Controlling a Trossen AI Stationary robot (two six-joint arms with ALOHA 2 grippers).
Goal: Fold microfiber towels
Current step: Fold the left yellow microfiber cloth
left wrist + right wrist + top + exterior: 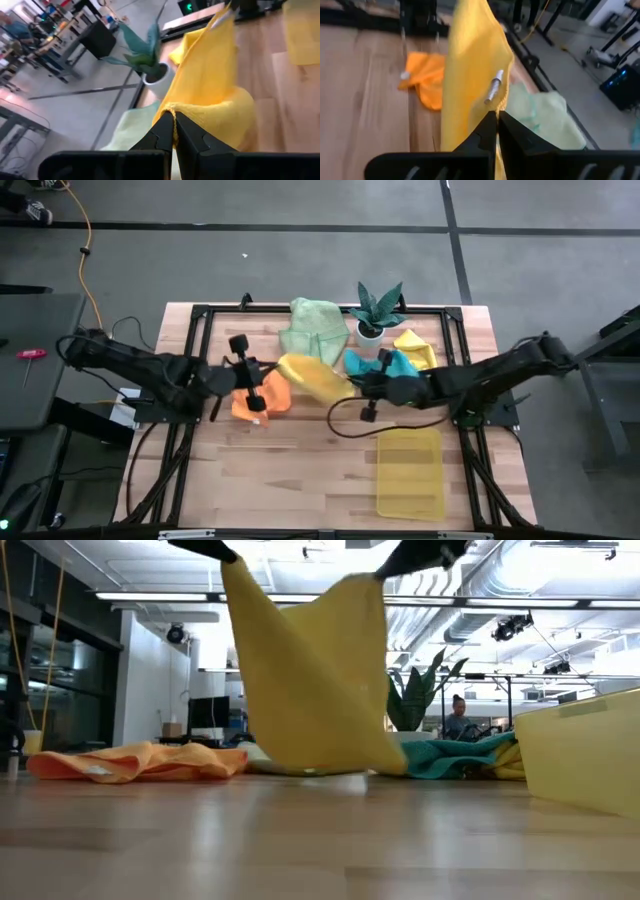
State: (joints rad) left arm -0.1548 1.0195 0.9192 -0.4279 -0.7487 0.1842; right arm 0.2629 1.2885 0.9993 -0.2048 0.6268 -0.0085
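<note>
2 grippers [173,131] [497,131] hoist yellow towel [312,378] beside plant [377,310]

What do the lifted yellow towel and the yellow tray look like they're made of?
Yellow towel: soft matte cloth, probably microfiber; it drapes and sags between the left gripper and right gripper. Yellow tray: rigid, translucent, likely plastic; straight edges, wood grain faintly visible through it.

towel [312,377] hung between both grippers above table [300,470]; tray [410,472] right; plant [377,310] behind
</note>
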